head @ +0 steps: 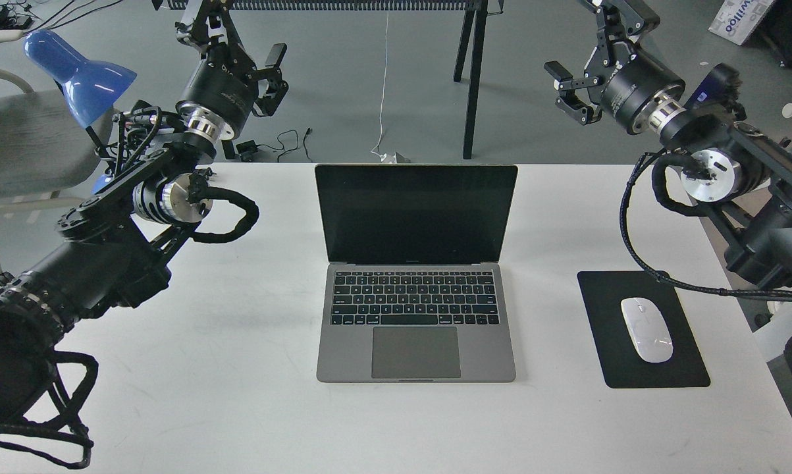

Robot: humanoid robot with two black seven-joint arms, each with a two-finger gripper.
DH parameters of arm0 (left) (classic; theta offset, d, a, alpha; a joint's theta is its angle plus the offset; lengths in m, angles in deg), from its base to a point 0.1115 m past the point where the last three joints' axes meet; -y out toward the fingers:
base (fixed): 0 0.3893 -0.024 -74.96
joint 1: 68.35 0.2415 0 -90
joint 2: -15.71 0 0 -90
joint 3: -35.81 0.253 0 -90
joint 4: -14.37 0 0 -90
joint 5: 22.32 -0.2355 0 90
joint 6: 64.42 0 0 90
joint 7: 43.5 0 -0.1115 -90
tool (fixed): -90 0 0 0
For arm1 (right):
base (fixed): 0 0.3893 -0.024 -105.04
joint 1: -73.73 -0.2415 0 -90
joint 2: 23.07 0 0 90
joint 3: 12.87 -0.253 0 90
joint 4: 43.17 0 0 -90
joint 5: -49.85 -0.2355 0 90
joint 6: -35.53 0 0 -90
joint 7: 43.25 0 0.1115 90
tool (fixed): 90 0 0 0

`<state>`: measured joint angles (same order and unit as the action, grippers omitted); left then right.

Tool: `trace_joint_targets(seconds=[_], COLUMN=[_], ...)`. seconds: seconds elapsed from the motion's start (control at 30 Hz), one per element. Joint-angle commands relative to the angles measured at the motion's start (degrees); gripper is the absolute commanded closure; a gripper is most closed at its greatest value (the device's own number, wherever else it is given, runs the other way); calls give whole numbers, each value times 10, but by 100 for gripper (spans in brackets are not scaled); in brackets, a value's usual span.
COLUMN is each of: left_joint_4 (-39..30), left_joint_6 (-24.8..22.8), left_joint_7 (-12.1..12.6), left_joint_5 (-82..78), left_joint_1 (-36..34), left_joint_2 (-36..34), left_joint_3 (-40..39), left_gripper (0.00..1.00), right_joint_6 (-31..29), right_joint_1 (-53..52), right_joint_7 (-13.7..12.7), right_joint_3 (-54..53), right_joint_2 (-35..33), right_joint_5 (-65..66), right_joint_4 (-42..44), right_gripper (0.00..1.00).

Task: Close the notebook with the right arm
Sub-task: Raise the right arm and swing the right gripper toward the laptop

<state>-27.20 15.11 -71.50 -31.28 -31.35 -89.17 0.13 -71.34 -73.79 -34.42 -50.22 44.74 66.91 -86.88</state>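
Observation:
The notebook [415, 283] lies open in the middle of the white table [237, 408], its black screen [415, 214] upright and facing me, with the keyboard and trackpad in front. My right arm [705, 171] comes in from the right. Its gripper [577, 36] hangs in the air beyond the table's far edge, up and to the right of the screen's top right corner. Its fingers are spread and hold nothing, and it is clear of the notebook. My left gripper [236, 31] is open and empty at the far left, near the blue lamp.
A black mouse pad [642, 329] with a white mouse [646, 329] lies right of the notebook, under my right arm's cable. A blue lamp [79, 69] and a grey chair [20, 141] stand at the left. Black table legs [471, 79] and floor cables lie beyond the table.

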Motion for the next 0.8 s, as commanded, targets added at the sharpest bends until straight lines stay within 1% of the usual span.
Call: trace_joint_targets(seconds=[0.0, 0.1, 0.23, 0.37, 0.53, 0.63, 0.77], left_joint_4=[0, 0, 0, 0, 0, 0, 0], left_joint_6=[-1, -1, -1, -1, -1, -1, -1], left_joint_7=[0, 0, 0, 0, 0, 0, 0], left_joint_5=[0, 0, 0, 0, 0, 0, 1], left_joint_1=[0, 0, 0, 0, 0, 0, 0], left_joint_2=[0, 0, -1, -1, -1, -1, -1], left_joint_3=[0, 0, 0, 0, 0, 0, 0], left_gripper=[0, 0, 0, 0, 0, 0, 0], right_joint_6=[2, 3, 2, 2, 2, 2, 2], right_joint_1=[-58, -106, -138, -158, -170, -170, -170], right_joint_7=[-2, -2, -2, -2, -2, -2, -2], right_joint_3=[77, 151, 195, 244, 357, 398, 447], right_joint_2=[21, 45, 94, 151, 222, 222, 222], right_joint_5=[1, 0, 0, 1, 1, 1, 1], right_joint_4=[57, 109, 180, 246, 315, 331, 332], right_gripper=[0, 0, 0, 0, 0, 0, 0])
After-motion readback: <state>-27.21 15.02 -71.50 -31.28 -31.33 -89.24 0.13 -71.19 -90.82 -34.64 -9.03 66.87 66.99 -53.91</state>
